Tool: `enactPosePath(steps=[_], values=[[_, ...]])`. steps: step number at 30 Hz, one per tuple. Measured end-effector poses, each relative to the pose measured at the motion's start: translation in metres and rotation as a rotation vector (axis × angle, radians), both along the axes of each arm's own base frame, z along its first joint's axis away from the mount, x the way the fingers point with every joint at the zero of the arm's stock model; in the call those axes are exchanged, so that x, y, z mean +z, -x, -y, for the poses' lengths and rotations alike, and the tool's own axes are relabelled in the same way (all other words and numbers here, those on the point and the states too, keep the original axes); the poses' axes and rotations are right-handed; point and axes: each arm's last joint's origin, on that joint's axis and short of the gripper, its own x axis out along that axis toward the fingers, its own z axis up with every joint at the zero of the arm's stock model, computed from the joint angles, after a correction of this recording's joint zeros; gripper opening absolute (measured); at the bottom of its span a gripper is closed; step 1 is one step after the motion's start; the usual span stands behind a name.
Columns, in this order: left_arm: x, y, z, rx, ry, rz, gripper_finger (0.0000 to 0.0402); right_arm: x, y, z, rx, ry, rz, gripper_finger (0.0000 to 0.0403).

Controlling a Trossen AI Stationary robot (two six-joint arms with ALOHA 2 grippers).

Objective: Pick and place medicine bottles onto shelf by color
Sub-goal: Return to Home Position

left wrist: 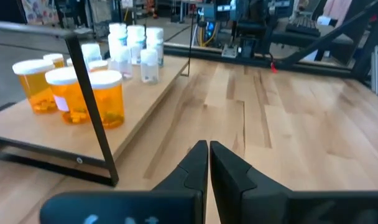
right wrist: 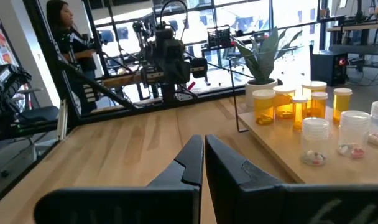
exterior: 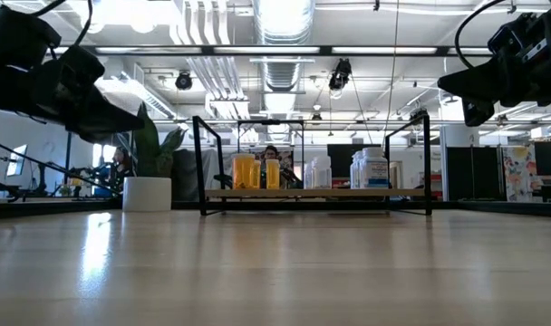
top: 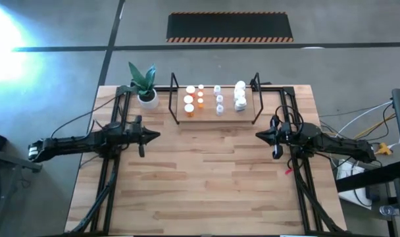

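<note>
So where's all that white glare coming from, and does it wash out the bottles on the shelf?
High view: the glare sits on the floor at the upper left, beyond the table; the bottles on the shelf are readable. Low view: ceiling lights blaze, and the table carries a pale sheen near the plant pot. The glare's source isn't shown.

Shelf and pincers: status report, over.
Left pincer shut, empty, table's left. Right pincer shut, empty, table's right. Bottles on shelf, grouped orange, clear, white. Nothing in the way.

Left pincer (top: 157, 136), right pincer (top: 258, 135) closed, raised.
</note>
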Motion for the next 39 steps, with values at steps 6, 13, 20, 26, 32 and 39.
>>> enactPosePath(steps=[6, 13, 20, 26, 32, 39], values=[[-0.004, -0.002, 0.0, 0.0, 0.009, -0.041, 0.0, 0.0, 0.0, 0.0, 0.0, 0.0, 0.003, 0.0009], [-0.007, -0.003, -0.001, 0.001, 0.016, -0.075, 0.0, 0.0, 0.0, 0.0, 0.0, 0.001, 0.005, 0.0009], [-0.01, -0.004, -0.001, 0.001, 0.021, -0.099, 0.0, 0.001, 0.0, 0.0, 0.0, 0.001, 0.005, 0.0009], [-0.011, -0.005, -0.001, 0.001, 0.023, -0.112, 0.0, 0.001, 0.0, 0.0, 0.0, 0.0, 0.005, 0.0009], [-0.012, -0.005, -0.001, 0.001, 0.026, -0.123, 0.0, 0.001, 0.0, 0.0, 0.0, 0.001, 0.005, 0.0009], [-0.012, -0.005, -0.001, 0.001, 0.025, -0.123, 0.0, 0.001, 0.0, 0.0, 0.0, 0.001, 0.006, 0.0009]])
